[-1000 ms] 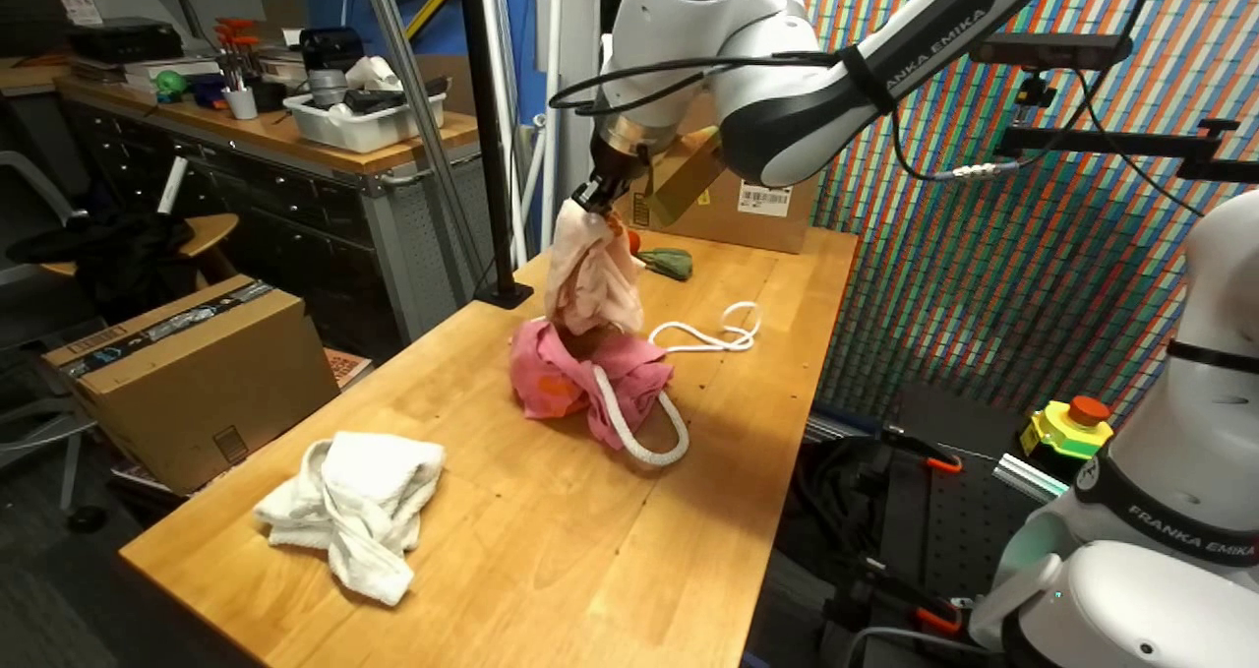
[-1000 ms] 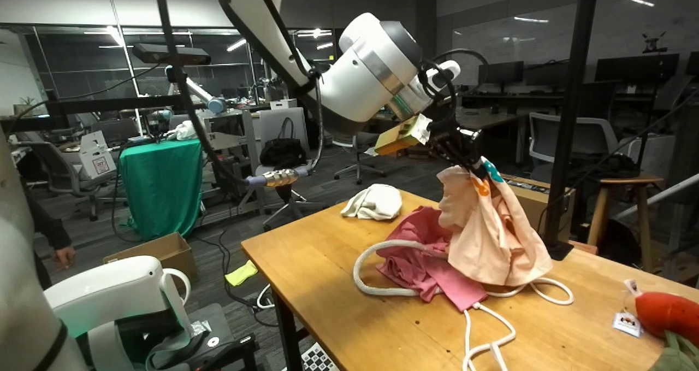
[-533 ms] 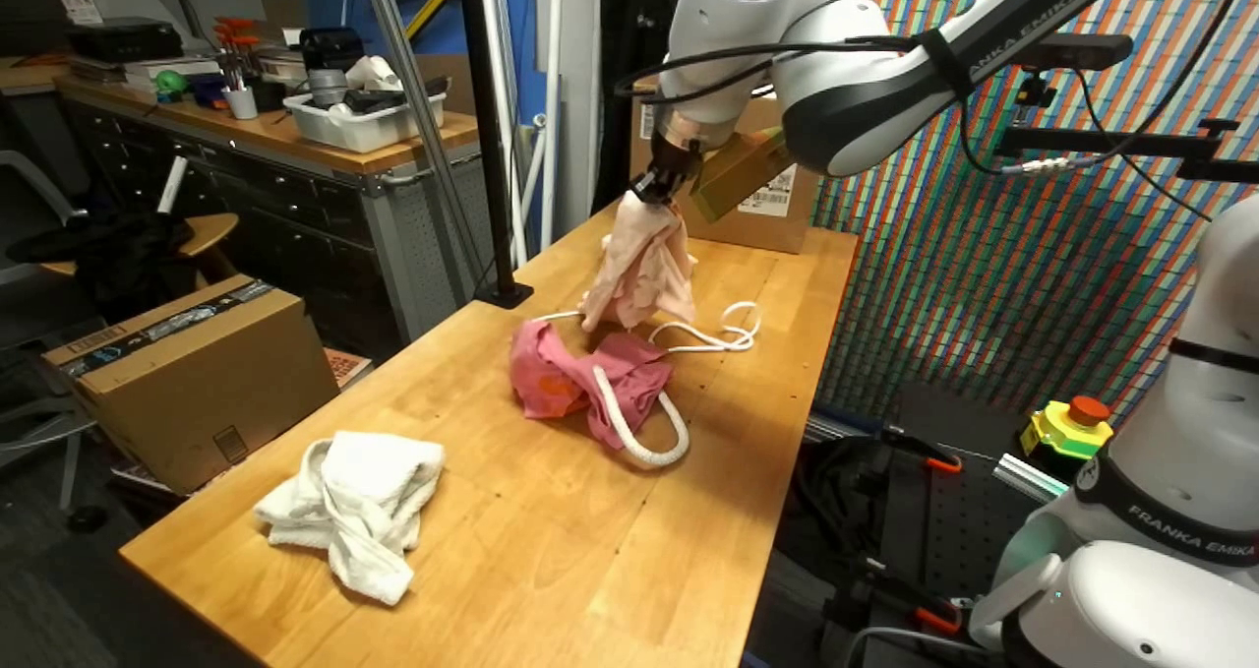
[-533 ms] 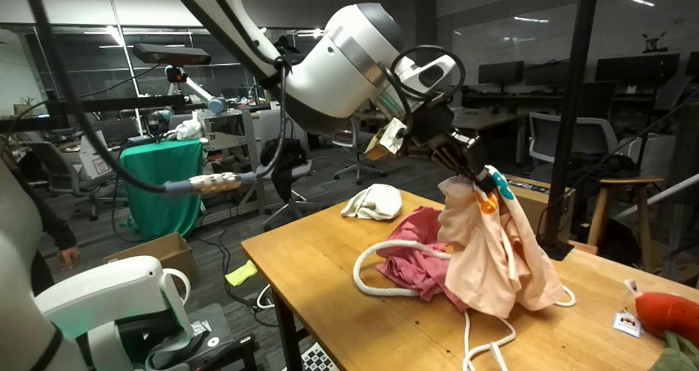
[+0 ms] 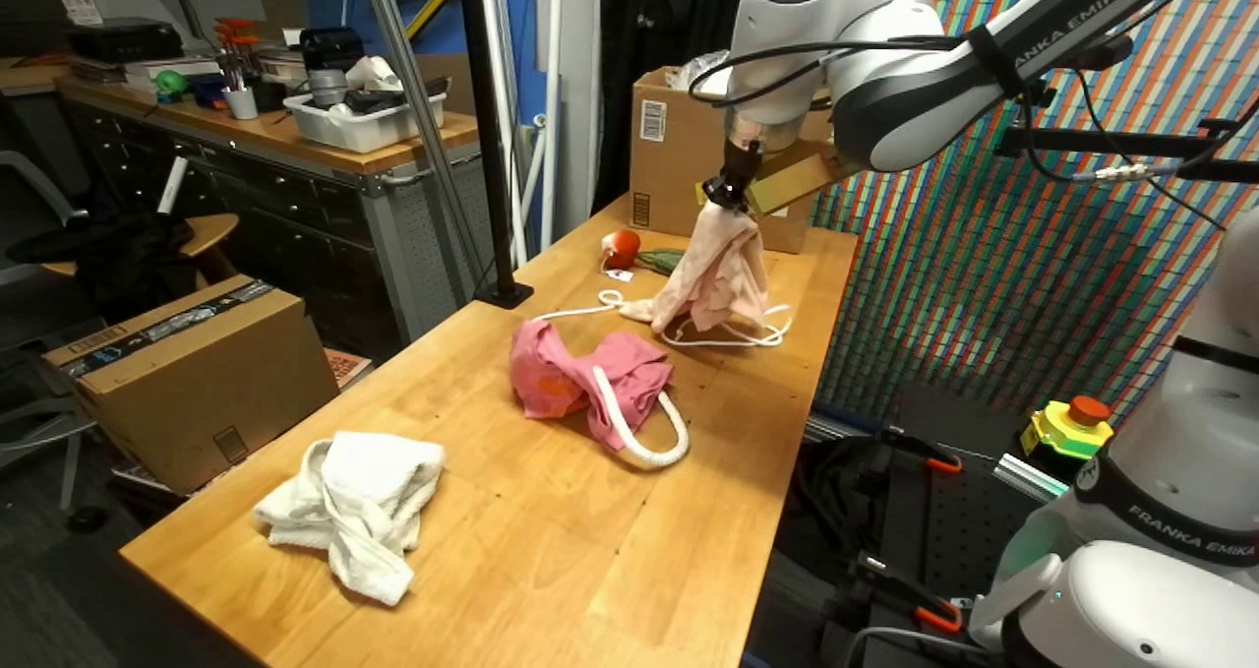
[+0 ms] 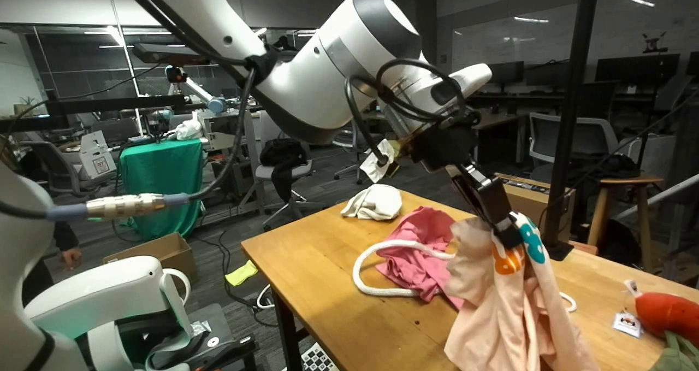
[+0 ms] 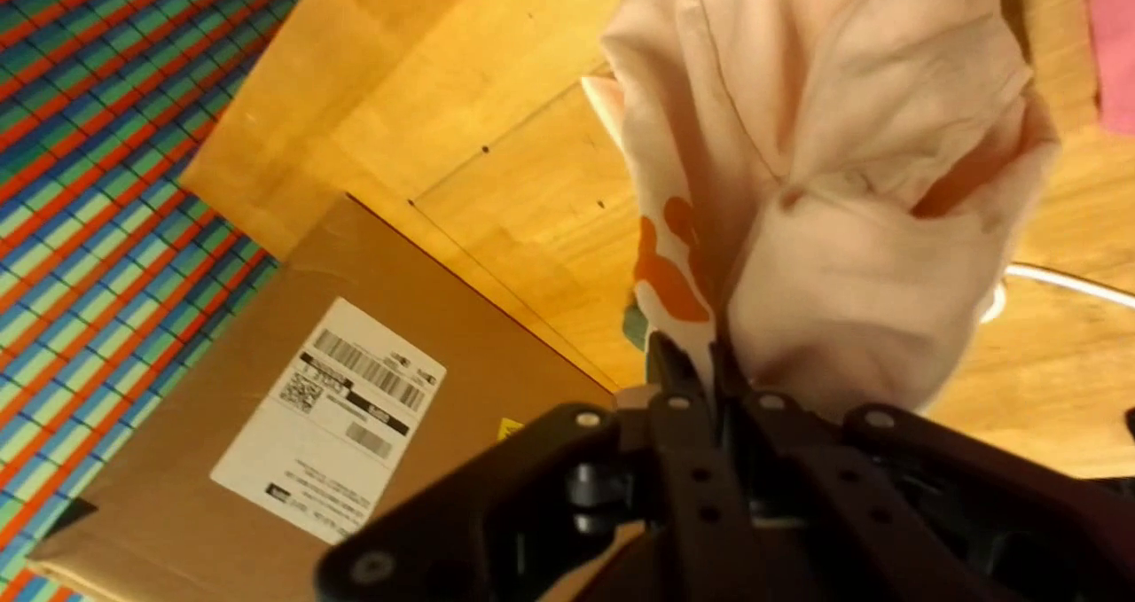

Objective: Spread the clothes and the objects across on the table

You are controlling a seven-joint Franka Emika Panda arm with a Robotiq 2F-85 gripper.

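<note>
My gripper (image 5: 726,202) is shut on a peach cloth (image 5: 718,265) with orange and teal prints. The cloth hangs in folds over the table; whether its lower end touches is unclear. The gripper shows in an exterior view (image 6: 508,236) and the wrist view (image 7: 696,367), pinching the cloth's edge. A crumpled pink cloth (image 5: 551,385) lies mid-table beside a thick white rope loop (image 5: 654,458). A bunched white cloth (image 5: 354,511) lies toward one end; it also shows in an exterior view (image 6: 377,202). A red object (image 6: 663,311) with a tag and a green object (image 6: 677,355) lie toward the other end.
A cardboard box (image 5: 679,176) stands at the table end near the gripper and shows in the wrist view (image 7: 483,363). A black post (image 5: 495,156) rises from the table's edge. A thin white cord (image 5: 728,342) lies under the held cloth on the wooden table (image 5: 551,540).
The gripper carries the peach cloth away from the pink cloth, rightward in an exterior view. The thin cord has shifted the same way. The red object has come into view; pink and white cloths stay put.
</note>
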